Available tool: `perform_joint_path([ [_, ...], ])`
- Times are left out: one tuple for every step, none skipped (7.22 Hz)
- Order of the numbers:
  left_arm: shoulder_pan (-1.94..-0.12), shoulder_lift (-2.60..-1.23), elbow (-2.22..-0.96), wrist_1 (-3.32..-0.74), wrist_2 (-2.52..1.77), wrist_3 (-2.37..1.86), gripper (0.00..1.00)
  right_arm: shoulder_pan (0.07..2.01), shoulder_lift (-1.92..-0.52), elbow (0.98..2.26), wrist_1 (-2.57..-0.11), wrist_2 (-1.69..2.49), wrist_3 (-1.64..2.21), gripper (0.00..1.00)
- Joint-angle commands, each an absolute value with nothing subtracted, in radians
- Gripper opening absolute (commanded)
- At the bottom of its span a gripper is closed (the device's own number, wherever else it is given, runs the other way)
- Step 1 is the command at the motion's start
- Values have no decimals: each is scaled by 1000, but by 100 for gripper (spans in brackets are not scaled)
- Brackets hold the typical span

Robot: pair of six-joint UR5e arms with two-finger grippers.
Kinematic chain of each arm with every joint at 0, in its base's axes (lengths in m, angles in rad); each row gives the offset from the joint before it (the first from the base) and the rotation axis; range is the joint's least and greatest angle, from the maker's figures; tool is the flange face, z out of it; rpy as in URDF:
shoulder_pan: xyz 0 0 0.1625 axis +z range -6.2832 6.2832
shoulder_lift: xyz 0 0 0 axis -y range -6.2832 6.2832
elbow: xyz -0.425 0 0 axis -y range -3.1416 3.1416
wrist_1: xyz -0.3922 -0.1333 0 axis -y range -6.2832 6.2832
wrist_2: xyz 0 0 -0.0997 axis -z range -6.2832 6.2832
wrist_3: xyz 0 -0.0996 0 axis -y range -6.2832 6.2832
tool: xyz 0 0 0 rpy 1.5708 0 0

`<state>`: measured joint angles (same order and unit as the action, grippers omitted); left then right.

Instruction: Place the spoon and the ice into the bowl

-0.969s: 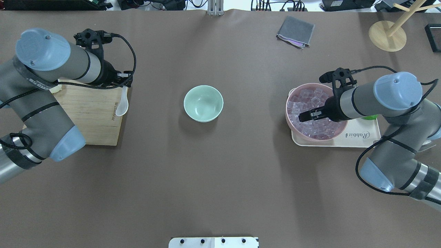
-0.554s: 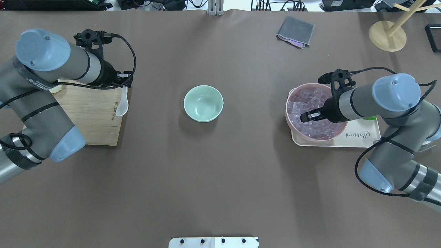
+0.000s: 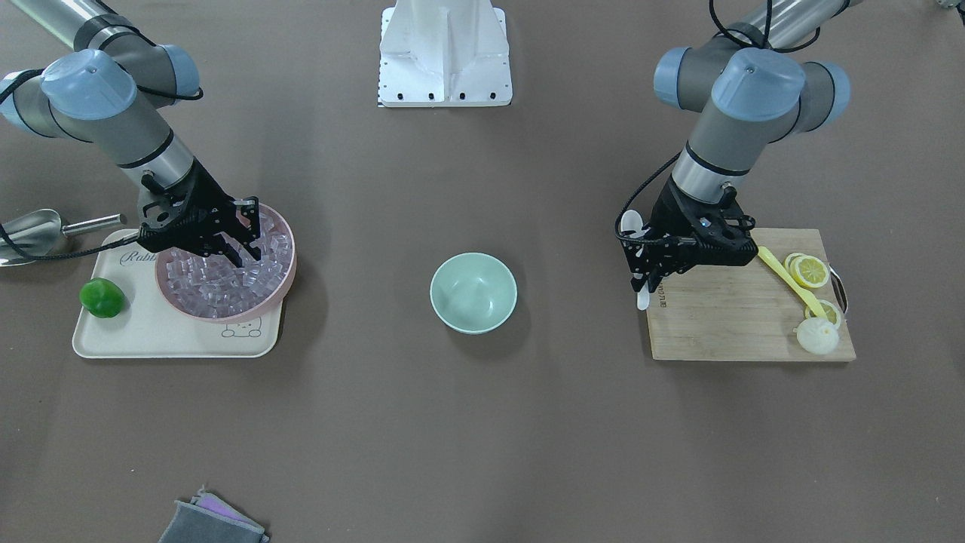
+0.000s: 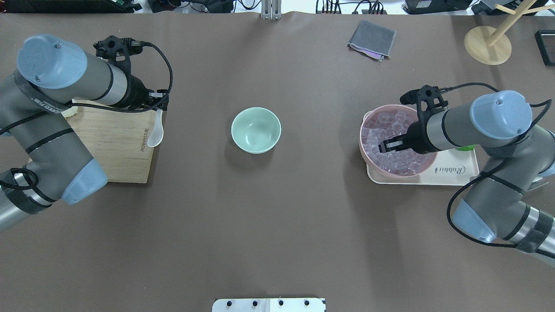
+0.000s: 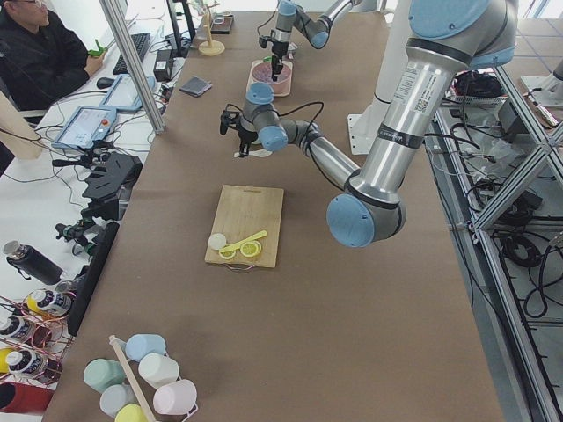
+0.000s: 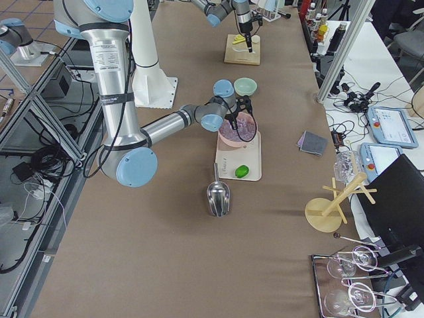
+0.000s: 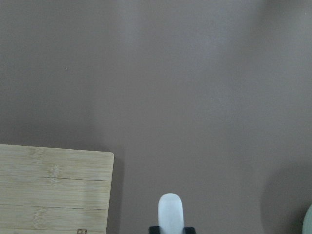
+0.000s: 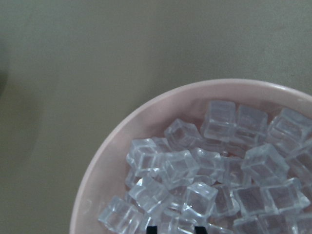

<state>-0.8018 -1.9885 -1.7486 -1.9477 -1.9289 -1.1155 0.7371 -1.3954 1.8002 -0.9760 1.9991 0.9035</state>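
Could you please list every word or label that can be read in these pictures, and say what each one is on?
"Rabbit", in script, on the cream tray.
Printed brand line at the cutting board edge: too small to read.

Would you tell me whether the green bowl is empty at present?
Empty: the bowl shows only its bare green inside.
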Motion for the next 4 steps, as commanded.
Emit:
perform_joint_path([
  [-767, -2078, -1738, -1947, -1945, -1232, 0, 796, -1349, 1853, -1082, 2078, 905, 0],
  [-712, -2156, -1700, -1947, -1928, -1303, 0, 823, -1323, 1886, -1154, 2110, 907, 0],
  [-648, -2255, -1633, -1947, -1843, -1365, 0, 850, -1284, 1911, -1225, 2146, 910, 0],
  [-615, -2354, -1533, -1954, -1771, -1382, 0, 851, -1258, 1930, -1267, 2146, 943, 0],
])
